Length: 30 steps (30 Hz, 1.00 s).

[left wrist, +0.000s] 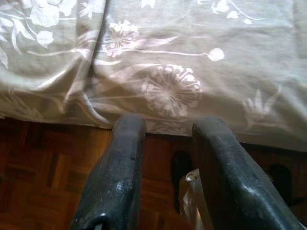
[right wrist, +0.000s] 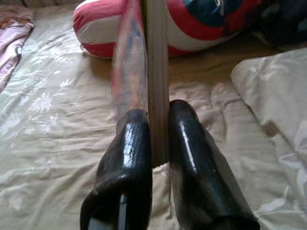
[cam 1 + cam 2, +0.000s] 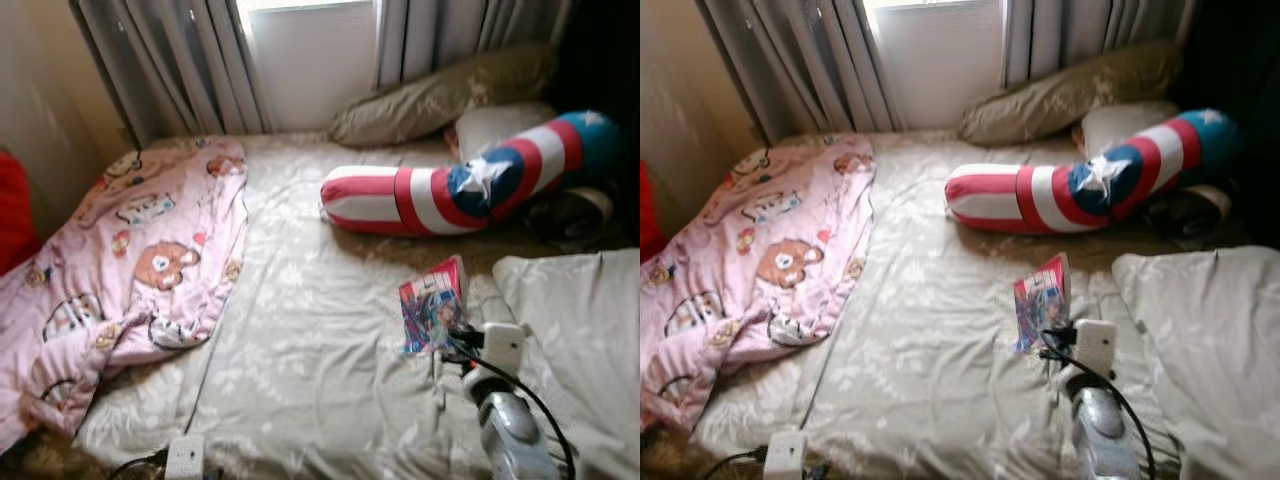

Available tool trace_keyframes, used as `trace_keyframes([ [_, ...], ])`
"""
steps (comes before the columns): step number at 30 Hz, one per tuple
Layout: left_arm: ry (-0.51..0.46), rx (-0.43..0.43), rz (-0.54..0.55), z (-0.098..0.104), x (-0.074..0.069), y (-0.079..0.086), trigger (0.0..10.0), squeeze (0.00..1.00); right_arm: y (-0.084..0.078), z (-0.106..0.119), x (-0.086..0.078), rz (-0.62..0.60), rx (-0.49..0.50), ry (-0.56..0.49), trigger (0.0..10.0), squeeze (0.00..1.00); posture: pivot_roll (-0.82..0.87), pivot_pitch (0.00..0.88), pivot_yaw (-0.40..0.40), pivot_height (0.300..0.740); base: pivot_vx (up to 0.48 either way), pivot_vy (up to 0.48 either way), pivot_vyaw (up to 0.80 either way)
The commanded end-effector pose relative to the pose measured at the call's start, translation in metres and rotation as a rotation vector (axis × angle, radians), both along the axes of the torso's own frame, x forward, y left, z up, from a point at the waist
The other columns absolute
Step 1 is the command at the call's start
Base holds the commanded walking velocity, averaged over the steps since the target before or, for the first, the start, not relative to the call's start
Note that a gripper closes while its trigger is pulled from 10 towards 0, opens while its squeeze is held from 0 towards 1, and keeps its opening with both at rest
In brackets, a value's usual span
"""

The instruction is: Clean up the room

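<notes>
A thin colourful book (image 3: pixel 432 305) is lifted off the grey floral bed sheet (image 3: pixel 300 330) at the bed's right side. My right gripper (image 3: pixel 455 342) is shut on its near edge. In the right wrist view the book (image 2: pixel 154 72) stands edge-on, clamped between the two black fingers (image 2: pixel 132 158). A rumpled pink cartoon blanket (image 3: pixel 130 260) covers the bed's left part. Low at the bed's near edge, my left gripper (image 1: pixel 170 125) is open with nothing between its fingers, above the wooden floor (image 1: pixel 43 172).
A red, white and blue bolster (image 3: pixel 470 185) lies across the back right, with beige pillows (image 3: pixel 440 95) behind it. A pale pillow (image 3: pixel 580 320) fills the near right. Curtains (image 3: pixel 180 60) and a window are at the head. Something red (image 3: pixel 15 215) sits at the far left.
</notes>
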<state>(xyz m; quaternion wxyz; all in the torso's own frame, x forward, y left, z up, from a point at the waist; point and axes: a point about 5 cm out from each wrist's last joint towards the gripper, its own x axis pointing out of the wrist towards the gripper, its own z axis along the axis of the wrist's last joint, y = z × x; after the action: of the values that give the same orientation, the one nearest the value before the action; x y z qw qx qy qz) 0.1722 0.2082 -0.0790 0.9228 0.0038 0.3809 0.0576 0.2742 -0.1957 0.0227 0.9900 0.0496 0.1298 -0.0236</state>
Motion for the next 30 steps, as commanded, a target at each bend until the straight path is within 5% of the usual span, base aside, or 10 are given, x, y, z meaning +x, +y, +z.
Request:
trace_keyframes([
  [1,0.020,0.019,0.001,-0.0009,-0.0041,0.0076,10.0,0.00,0.0099,0.0151,0.0107,0.023,0.013,-0.076,10.0,0.00,0.03,0.000,0.047,0.740,0.000,0.000,0.00],
  [30,0.029,0.022,0.001,-0.0018,-0.0043,0.0053,10.0,0.00,0.0124,0.0168,0.0107,0.047,0.031,-0.083,10.0,0.00,0.02,0.000,0.042,0.740,0.000,-0.009,0.00],
])
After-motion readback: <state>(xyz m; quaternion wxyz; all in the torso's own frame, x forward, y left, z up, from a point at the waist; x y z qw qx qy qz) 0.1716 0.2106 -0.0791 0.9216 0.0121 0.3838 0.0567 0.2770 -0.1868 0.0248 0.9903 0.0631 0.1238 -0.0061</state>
